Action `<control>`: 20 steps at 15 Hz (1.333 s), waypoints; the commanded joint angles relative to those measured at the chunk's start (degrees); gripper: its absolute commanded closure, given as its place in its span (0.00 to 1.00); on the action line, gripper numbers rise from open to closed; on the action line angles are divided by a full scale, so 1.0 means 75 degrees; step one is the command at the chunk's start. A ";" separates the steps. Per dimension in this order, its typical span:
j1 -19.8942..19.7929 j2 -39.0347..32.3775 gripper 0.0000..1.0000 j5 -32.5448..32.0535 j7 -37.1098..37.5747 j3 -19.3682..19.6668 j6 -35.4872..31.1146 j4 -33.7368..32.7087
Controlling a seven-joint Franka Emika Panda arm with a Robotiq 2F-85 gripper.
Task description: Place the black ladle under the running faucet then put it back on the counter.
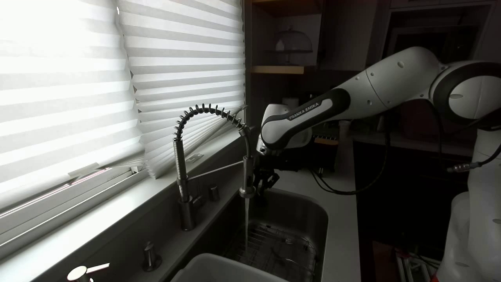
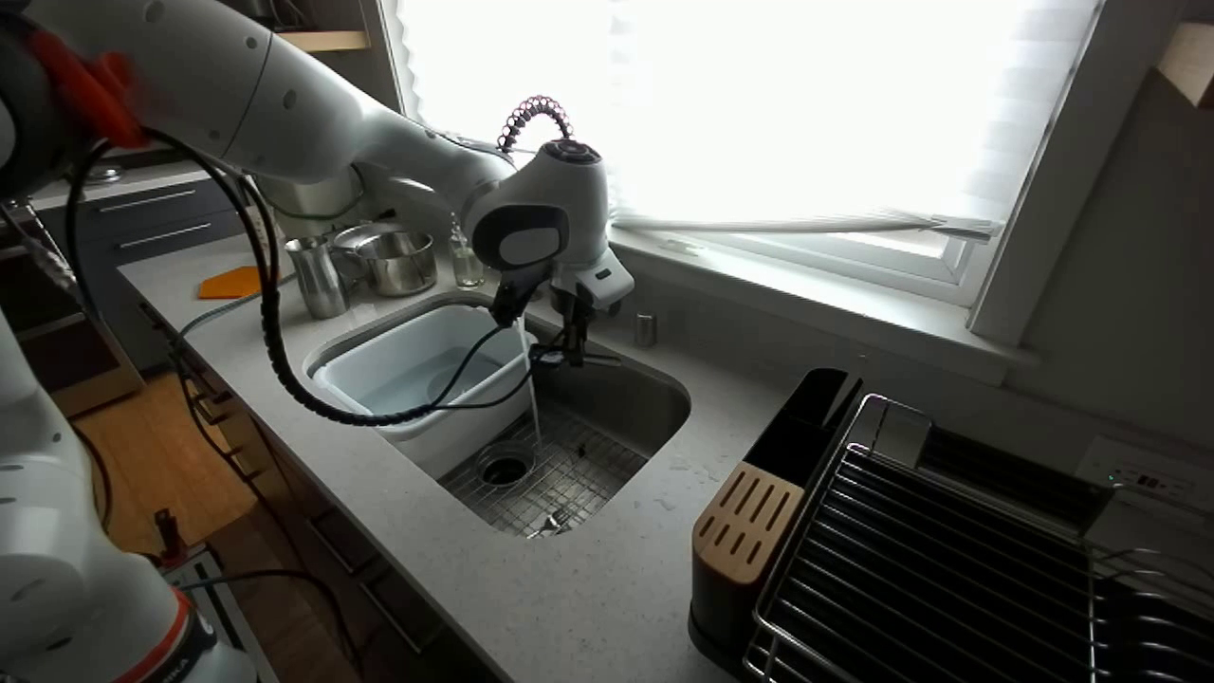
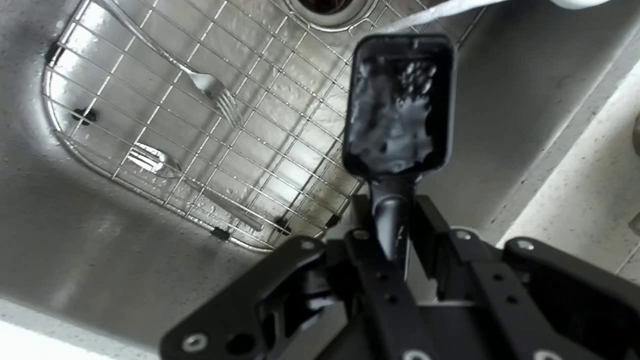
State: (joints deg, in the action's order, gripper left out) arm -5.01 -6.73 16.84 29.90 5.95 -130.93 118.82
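Observation:
My gripper [image 3: 392, 210] is shut on the handle of the black ladle [image 3: 397, 107] in the wrist view. The ladle's bowl points away from the jaws, faces up and looks wet inside. The water stream [image 3: 440, 12] passes by the bowl's far end; I cannot tell if it touches. The running faucet [image 1: 247, 172] pours into the sink, and its coiled neck [image 2: 536, 109] shows behind the arm. My gripper also shows in both exterior views [image 1: 267, 178] [image 2: 569, 356], beside the spray head and above the sink. The ladle is too dark to make out there. The pale grey counter [image 2: 579, 588] surrounds the sink.
A white tub [image 2: 465, 422] fills one side of the sink. A wire grid with forks [image 3: 215, 95] lies on the sink floor. A black holder with a wooden top [image 2: 749, 522] and a drying rack [image 2: 929, 531] stand on the counter. A metal pitcher [image 2: 321, 277] and pot [image 2: 403, 264] stand behind.

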 commanded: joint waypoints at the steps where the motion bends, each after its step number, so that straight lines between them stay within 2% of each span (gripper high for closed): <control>1: -0.0007 0.0164 0.94 -0.0602 0.0450 0.0163 0.0423 -0.0086; 13: -0.0242 0.0687 0.94 -0.1821 0.0861 0.0417 0.0903 -0.0292; 16: -0.0394 0.0705 0.94 -0.1872 0.1398 0.0533 0.0806 -0.0258; 20: -0.0698 0.0707 0.94 -0.2395 0.2740 0.0831 0.0672 -0.0094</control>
State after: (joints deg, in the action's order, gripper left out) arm -8.71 -1.81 2.16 43.66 10.86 -125.89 117.03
